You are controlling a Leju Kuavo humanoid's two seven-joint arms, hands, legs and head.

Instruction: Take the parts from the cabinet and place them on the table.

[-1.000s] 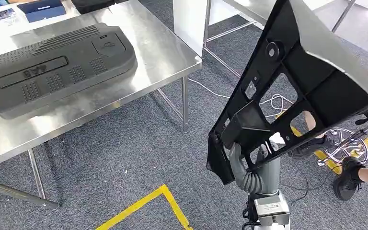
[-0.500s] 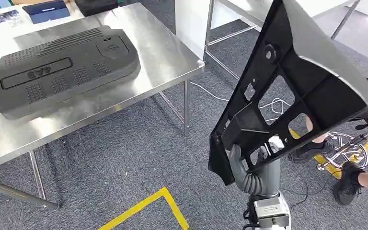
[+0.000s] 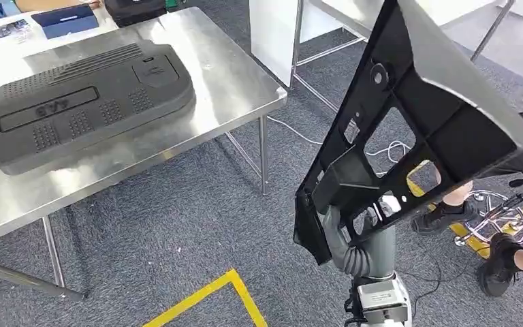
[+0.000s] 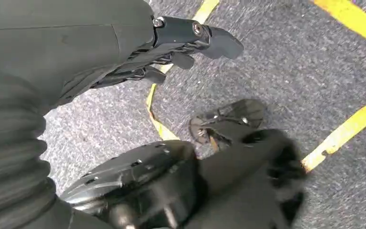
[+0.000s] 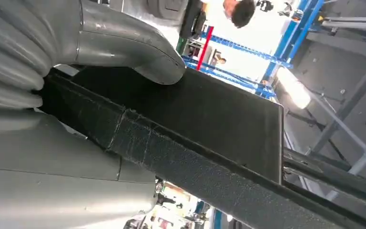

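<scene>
Our right arm rises from below, forearm nearly upright, and our right hand (image 3: pixel 344 228) grips the lower end of the black frame part (image 3: pixel 408 129), thumb (image 5: pixel 138 47) pressed flat on its face. Our left hand (image 4: pixel 171 43) hangs low, pointing at the floor, fingers (image 4: pixel 219 40) extended close together and holding nothing.

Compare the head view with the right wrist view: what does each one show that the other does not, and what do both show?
Head view alone: the shiny steel table, the dark grey moulded cover lying on it, grey carpet with yellow floor tape, and a person's black shoes.

Right wrist view alone: blue metal racking and a bright ceiling light.

Both: the right hand gripping the large black plastic panel with cut-outs.
</scene>
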